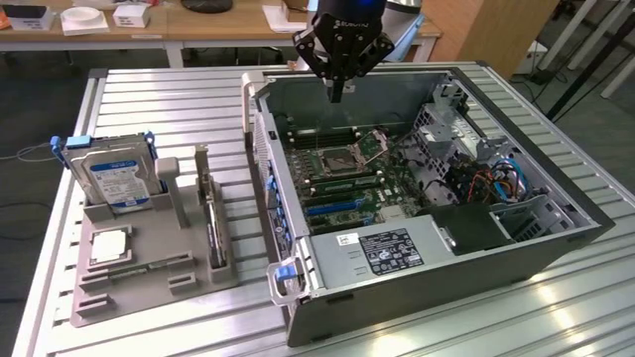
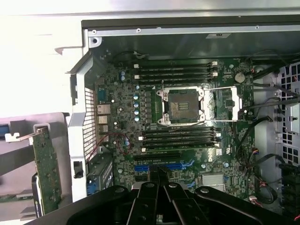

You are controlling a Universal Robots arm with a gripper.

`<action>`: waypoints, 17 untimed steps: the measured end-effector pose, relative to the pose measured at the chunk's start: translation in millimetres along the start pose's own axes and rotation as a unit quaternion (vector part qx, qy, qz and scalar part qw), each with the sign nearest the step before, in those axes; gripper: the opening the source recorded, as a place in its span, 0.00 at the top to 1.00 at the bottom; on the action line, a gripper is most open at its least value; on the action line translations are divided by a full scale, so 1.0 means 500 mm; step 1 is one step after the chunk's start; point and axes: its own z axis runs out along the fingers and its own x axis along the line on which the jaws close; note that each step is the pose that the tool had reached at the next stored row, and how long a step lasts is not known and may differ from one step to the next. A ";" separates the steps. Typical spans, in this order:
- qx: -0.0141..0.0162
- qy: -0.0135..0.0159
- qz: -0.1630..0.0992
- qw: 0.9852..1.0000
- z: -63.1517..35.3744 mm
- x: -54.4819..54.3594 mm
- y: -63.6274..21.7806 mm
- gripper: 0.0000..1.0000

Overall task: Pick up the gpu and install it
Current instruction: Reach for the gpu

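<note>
Open desktop computer case [image 1: 555, 238] lying on a slatted metal table [image 1: 169, 104], with a grey parts holder [image 1: 149, 301] on the exterior view's left.

Writing: the hard drive [image 1: 112, 178], standing at the holder's far end, has a blue-and-white label. The grey power supply cover at the case's near side has a black label [image 1: 390, 251] with white print, and a small white sticker [image 1: 347, 239] beside it. None of this text can be read, but the pale lettering on the gripper body reads ROBOTIQ.

Tool: the gripper [image 1: 335, 91] hangs over the far part of the case interior, above the motherboard [image 1: 347, 193] and its uncovered CPU socket [image 1: 343, 160]. Its fingers are drawn together to a point, grasp nothing and touch nothing.

Task object: the gpu [image 1: 211, 227] stands on edge in a slot along the holder's right side, just beside the case wall and well apart from the gripper. A square CPU chip [image 1: 109, 244] lies flat in the holder, near the hard drive.
</note>
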 end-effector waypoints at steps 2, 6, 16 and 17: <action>0.000 0.000 0.000 1.000 0.000 0.000 0.000 0.90; 0.000 0.000 0.000 1.000 0.000 0.000 0.000 0.90; 0.000 0.000 0.000 1.000 -0.001 0.027 -0.005 0.90; 0.000 0.000 0.000 1.000 -0.001 0.032 -0.005 0.90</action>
